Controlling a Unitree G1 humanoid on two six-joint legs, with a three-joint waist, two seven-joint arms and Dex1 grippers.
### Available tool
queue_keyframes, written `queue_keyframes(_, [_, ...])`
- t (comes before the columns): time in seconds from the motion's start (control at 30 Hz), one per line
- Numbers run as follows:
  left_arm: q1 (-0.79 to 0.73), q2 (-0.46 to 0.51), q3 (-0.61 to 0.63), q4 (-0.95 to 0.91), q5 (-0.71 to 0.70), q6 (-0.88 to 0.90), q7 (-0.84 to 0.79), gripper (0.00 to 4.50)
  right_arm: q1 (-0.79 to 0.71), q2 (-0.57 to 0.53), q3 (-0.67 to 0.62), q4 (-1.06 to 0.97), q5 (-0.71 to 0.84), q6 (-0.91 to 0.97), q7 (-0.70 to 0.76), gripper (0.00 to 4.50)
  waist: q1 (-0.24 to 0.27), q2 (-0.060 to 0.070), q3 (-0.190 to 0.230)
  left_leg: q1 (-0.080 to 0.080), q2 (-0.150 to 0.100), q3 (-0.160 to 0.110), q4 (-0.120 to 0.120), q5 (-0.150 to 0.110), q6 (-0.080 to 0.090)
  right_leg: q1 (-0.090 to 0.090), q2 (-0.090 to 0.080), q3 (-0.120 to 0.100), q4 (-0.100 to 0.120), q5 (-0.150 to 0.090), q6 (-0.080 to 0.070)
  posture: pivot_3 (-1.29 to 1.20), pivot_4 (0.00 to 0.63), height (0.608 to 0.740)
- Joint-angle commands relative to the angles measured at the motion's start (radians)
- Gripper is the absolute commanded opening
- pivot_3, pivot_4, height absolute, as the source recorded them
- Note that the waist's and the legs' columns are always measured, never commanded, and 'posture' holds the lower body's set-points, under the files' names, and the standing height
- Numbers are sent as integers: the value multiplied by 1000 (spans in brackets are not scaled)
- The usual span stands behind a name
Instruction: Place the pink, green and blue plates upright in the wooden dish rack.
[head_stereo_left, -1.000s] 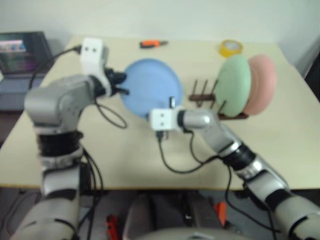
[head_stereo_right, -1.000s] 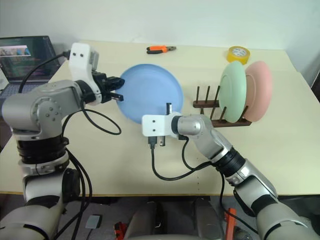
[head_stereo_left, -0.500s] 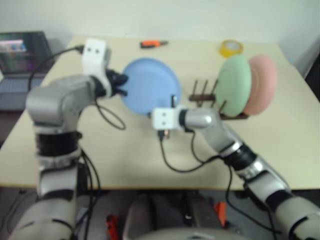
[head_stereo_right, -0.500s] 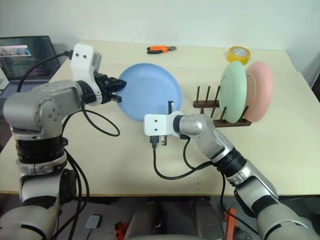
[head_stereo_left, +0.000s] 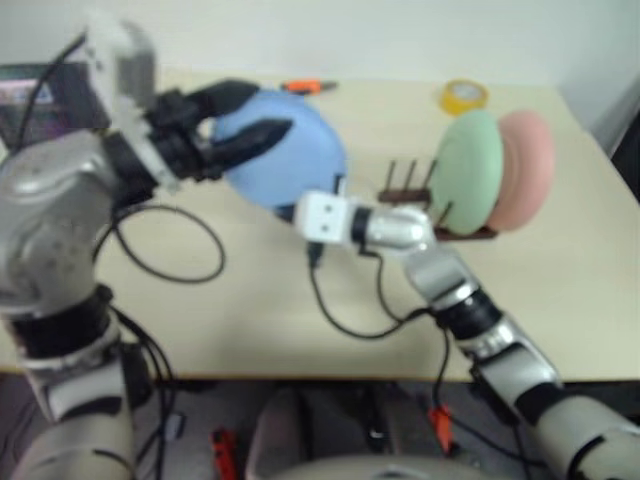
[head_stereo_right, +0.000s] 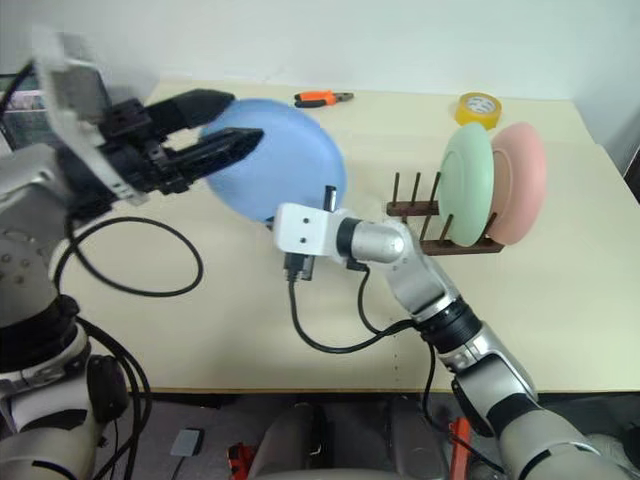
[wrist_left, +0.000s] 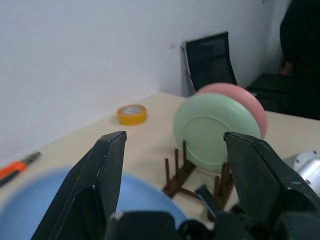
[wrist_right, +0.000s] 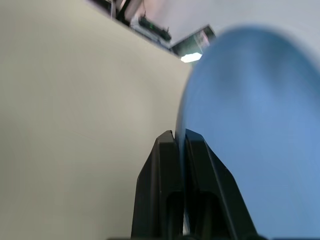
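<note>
Blue plate (head_stereo_right: 275, 165) is pinched at its rim by the right tool (wrist_right: 180, 145); the left tool (head_stereo_right: 222, 125) gapes wide, empty.

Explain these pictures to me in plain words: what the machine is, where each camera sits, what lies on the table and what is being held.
This is a humanoid robot with two arms, each ending in a gripper of two black fingers. Two pictures come from cameras in its head, looking down over a pale tabletop. The other two come from a camera on each wrist, looking along that arm's fingers.

The right gripper is shut on the rim of the light blue round plastic plate, holding it above the table. The left gripper is open, its fingers spread in front of that plate.

The small dark wooden dish rack already holds the mint green plate and the pale pink plate upright. Also on the table lie a yellow tape roll and orange-handled pliers.
</note>
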Motion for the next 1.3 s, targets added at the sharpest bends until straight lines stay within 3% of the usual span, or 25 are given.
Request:
queue_keyframes(0.03, [42, 38, 42, -12, -36, -61, -38, 3409, -46, 4, -98, 12, 67, -12, -17, 0, 0, 0, 0, 0, 0, 0, 1, 0, 0, 0, 0, 0, 0, -2, 1, 0, 150, 740])
queue_keyframes(0.27, [115, 76, 95, -27, -110, -126, -93, 3409, -62, 6, -163, 7, 134, 5, -16, 0, 2, -1, 0, 0, 0, 1, 1, 0, 0, 1, -1, 0, -1, 0, -3, 0, 150, 740])
queue_keyframes(0.5, [275, 155, 133, -25, -138, -202, -219, 3409, -108, -9, -336, -40, 329, 152, -13, 0, 0, 0, 0, 0, 1, 0, -2, 0, 0, -1, -1, -1, 0, 0, -4, 0, 150, 740])
queue_keyframes(0.7, [388, 154, 53, -25, -65, -285, -236, 3409, -126, -44, -491, -132, 550, 326, -6, 0, 2, 0, 0, 0, 2, 0, -3, 0, 0, 0, -4, -1, -1, -3, -9, 0, 150, 740])
queue_keyframes(0.97, [398, 160, -17, -41, -65, -297, -227, 3409, -135, -169, -690, -260, 850, 663, -104, 0, 4, 0, 0, 0, 0, 1, -4, 0, 0, 0, -7, -1, -2, -3, -9, 0, 150, 740])
queue_keyframes(1.2, [386, 160, -109, -37, -30, -311, -232, 3409, -71, -224, -749, -334, 997, 813, -184, 0, 0, 1, 0, 1, 1, 3, -8, 0, 0, -1, -6, 0, -3, -4, -9, 0, 150, 740])
queue_keyframes(1.3, [367, 156, -132, -31, -31, -310, -227, 3409, -47, -223, -762, -342, 1045, 845, -215, 0, 1, 1, 0, 1, 1, 3, -9, 0, 0, -2, -5, 0, -3, -4, -2, 0, 150, 740])
